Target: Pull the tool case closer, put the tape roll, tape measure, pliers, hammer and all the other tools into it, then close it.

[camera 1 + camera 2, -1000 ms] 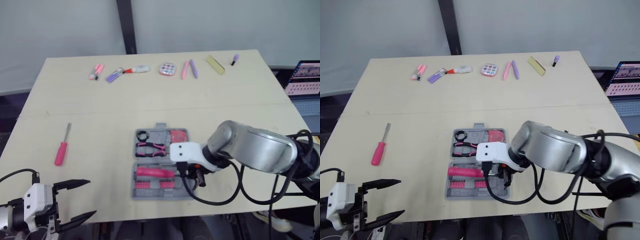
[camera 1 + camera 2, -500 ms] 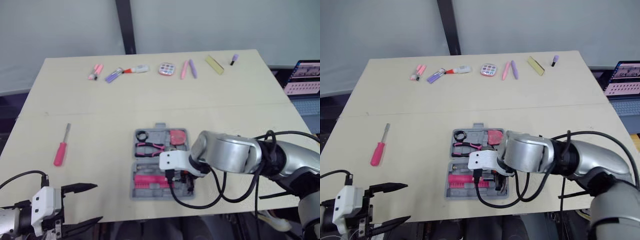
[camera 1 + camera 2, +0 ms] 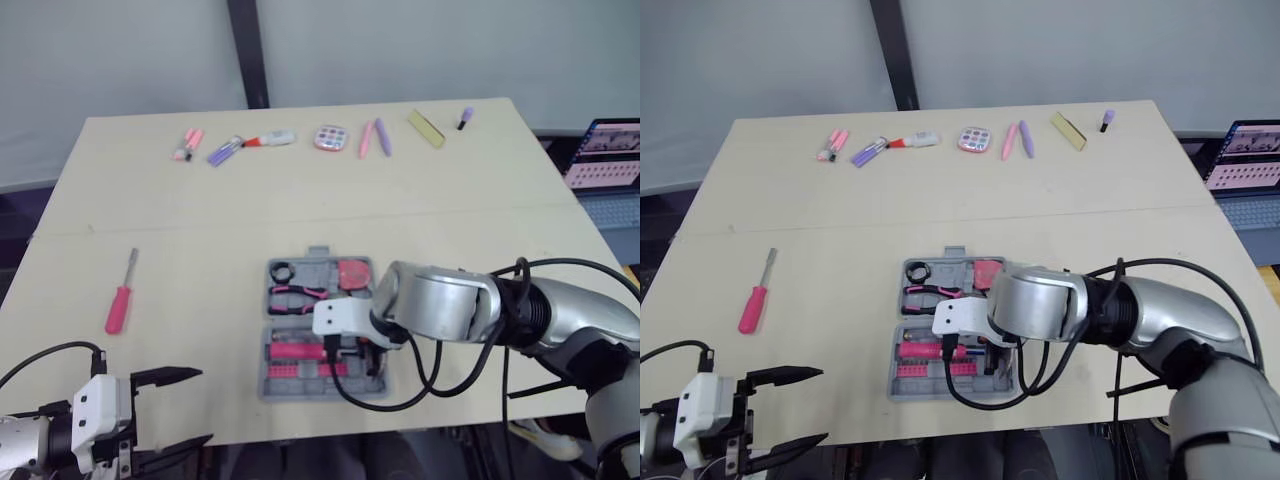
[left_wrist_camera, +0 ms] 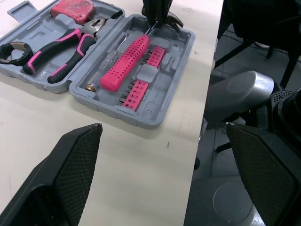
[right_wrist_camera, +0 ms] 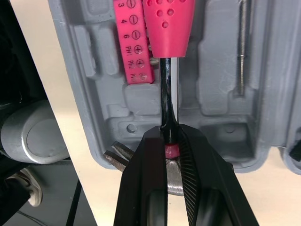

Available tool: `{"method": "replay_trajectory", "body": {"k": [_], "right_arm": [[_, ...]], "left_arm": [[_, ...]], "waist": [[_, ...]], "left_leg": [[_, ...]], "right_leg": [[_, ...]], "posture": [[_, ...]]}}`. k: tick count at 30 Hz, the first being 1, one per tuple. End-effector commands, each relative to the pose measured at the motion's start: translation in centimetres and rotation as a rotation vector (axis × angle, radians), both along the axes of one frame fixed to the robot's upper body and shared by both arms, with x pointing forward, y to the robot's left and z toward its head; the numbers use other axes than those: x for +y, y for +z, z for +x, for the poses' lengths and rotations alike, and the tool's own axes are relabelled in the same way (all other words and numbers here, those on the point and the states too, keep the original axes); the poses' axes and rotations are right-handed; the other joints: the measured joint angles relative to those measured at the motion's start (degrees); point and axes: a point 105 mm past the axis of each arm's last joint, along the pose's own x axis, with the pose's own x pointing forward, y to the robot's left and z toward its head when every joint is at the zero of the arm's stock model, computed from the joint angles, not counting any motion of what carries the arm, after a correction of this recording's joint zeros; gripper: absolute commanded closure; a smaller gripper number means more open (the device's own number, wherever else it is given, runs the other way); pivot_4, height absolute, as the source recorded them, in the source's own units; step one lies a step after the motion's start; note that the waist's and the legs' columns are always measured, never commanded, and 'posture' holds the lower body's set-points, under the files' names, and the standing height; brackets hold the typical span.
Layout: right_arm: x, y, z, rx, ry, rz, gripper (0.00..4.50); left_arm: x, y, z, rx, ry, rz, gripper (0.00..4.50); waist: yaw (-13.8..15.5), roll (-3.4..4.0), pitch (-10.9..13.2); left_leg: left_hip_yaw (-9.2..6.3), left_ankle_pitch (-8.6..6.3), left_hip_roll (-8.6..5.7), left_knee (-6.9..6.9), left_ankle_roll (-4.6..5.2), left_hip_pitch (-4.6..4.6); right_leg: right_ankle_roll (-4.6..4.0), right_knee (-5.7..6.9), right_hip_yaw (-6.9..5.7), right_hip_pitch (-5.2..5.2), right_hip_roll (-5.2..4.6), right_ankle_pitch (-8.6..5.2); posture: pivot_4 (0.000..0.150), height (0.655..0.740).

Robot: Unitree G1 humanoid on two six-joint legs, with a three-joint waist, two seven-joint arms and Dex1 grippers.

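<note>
The grey tool case (image 3: 318, 252) lies open near the table's front middle. Its upper half holds the black tape roll (image 3: 284, 271), the pink-handled pliers (image 3: 300, 295) and the red tape measure (image 3: 353, 273). The hammer (image 4: 126, 61), with its pink handle (image 5: 167, 23), lies along the lower half beside a row of pink bits. My right gripper (image 5: 169, 137) is shut on the hammer's black shaft just behind the metal head, at the case's right end. A pink screwdriver (image 3: 120, 308) lies on the table far left. My left gripper (image 3: 205, 406) hangs open past the table's front left edge.
Several small pens, markers and a round palette (image 3: 328, 138) line the table's far edge. A laptop (image 3: 605, 155) stands off the right side. A black pole (image 3: 245, 50) rises behind the table. Bare tabletop lies between the case and the screwdriver.
My right arm has come down over the case's lower half, carrying the hammer with it. The left gripper has drifted slightly right and stays open.
</note>
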Motion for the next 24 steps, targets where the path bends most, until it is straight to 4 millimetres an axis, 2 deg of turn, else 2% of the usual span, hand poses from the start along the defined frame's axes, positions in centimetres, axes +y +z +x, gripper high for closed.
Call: {"method": "replay_trajectory", "body": {"k": [1, 24], "right_arm": [[0.5, 0.4, 0.3, -0.027, 0.011, -0.004, 4.45], [1.3, -0.1, 1.3, -0.084, 0.100, -0.042, 4.45]], "left_arm": [[-0.5, 0.2, -0.3, -0.013, -0.016, 0.006, 0.00], [-1.3, 0.3, -0.6, -0.024, 0.018, 0.006, 0.00]], "waist": [[-0.28, 0.00, 0.00], [-0.48, 0.00, 0.00]], "left_leg": [[0.00, 0.00, 0.00, 0.00, 0.00, 0.00], [0.00, 0.00, 0.00, -0.03, 0.00, 0.00]], "right_leg": [[0.00, 0.00, 0.00, 0.00, 0.00, 0.00], [0.00, 0.01, -0.02, -0.02, -0.01, 0.00]], "posture": [[0.150, 0.7400], [0.150, 0.7400]]}}
